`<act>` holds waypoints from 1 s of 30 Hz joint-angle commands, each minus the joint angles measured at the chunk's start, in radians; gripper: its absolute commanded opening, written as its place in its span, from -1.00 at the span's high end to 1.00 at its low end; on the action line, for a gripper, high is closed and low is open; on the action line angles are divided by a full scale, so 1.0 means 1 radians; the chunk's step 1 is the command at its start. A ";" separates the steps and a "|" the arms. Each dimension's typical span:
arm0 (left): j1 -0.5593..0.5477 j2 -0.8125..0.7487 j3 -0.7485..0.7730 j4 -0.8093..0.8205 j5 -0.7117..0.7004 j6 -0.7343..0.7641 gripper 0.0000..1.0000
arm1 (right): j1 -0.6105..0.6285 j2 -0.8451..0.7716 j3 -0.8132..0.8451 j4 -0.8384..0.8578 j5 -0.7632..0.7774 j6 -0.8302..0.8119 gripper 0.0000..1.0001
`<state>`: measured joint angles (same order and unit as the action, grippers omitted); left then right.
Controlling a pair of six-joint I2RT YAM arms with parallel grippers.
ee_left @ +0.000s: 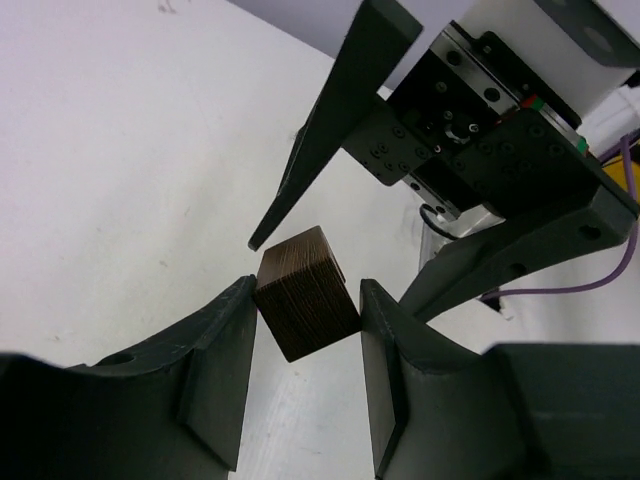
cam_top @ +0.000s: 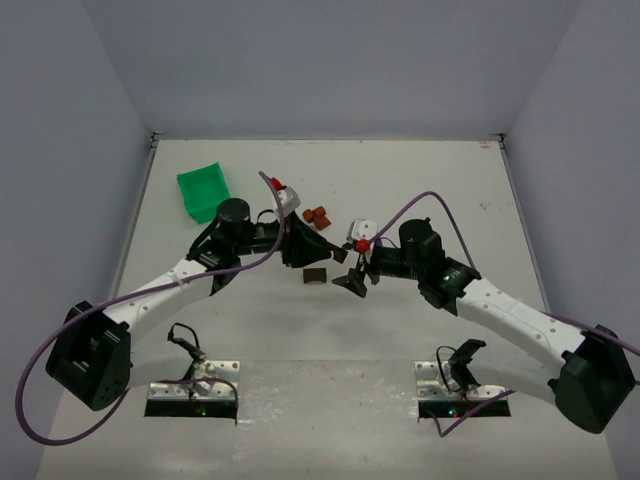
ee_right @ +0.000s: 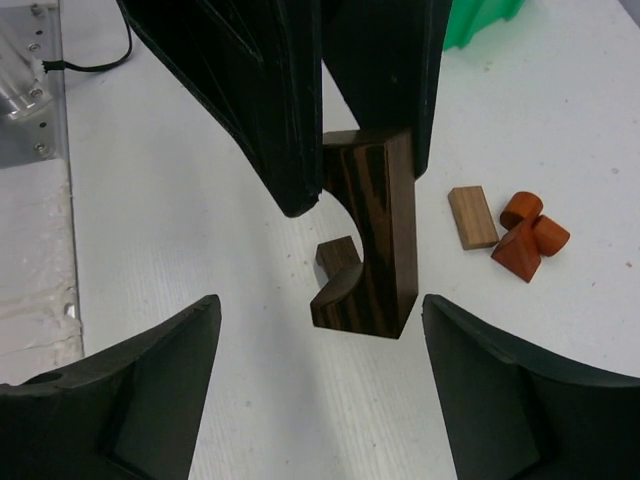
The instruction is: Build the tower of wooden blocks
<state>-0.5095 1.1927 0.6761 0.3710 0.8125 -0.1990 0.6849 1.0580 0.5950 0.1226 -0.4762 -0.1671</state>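
My left gripper (cam_top: 306,258) is shut on a dark brown wood block with a curved cut-out (cam_top: 314,276). In the left wrist view the block (ee_left: 305,293) sits cornerwise between the two pads (ee_left: 215,370). In the right wrist view it (ee_right: 375,240) is held upright in the air, with the left fingers (ee_right: 250,100) around its top. My right gripper (ee_right: 320,310) is open wide and empty, just short of the block, and in the top view it (cam_top: 347,270) faces the left gripper. Reddish-orange rounded pieces (ee_right: 530,235) and a light wood plank (ee_right: 472,216) lie beyond.
A green plastic bin (cam_top: 205,190) stands at the back left, and its edge shows in the right wrist view (ee_right: 480,20). The reddish pieces (cam_top: 319,216) lie just behind the two grippers. A metal plate (ee_right: 30,90) lies at the table's near edge.
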 commanded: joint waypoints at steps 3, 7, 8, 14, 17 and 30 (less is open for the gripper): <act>-0.007 -0.081 -0.001 0.004 0.246 0.565 1.00 | 0.007 -0.058 0.125 -0.180 -0.007 0.114 -0.84; -0.007 -0.136 -0.028 -0.080 0.305 0.788 1.00 | 0.007 -0.057 0.188 -0.300 -0.071 0.118 -0.87; -0.006 -0.146 -0.021 -0.101 0.318 0.816 1.00 | 0.007 -0.055 0.194 -0.305 -0.091 0.113 -0.88; -0.007 -0.162 0.030 -0.299 0.376 0.995 1.00 | 0.007 0.006 0.287 -0.349 -0.133 0.060 -0.88; -0.006 -0.157 0.023 -0.296 0.385 0.993 1.00 | 0.007 0.044 0.321 -0.357 -0.211 0.036 -0.84; -0.007 -0.163 0.039 -0.288 0.418 0.956 1.00 | 0.006 0.061 0.252 -0.239 -0.336 -0.111 -0.65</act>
<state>-0.5102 1.0512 0.6752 0.0570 1.1635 0.7216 0.6853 1.1442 0.8773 -0.2039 -0.7524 -0.1991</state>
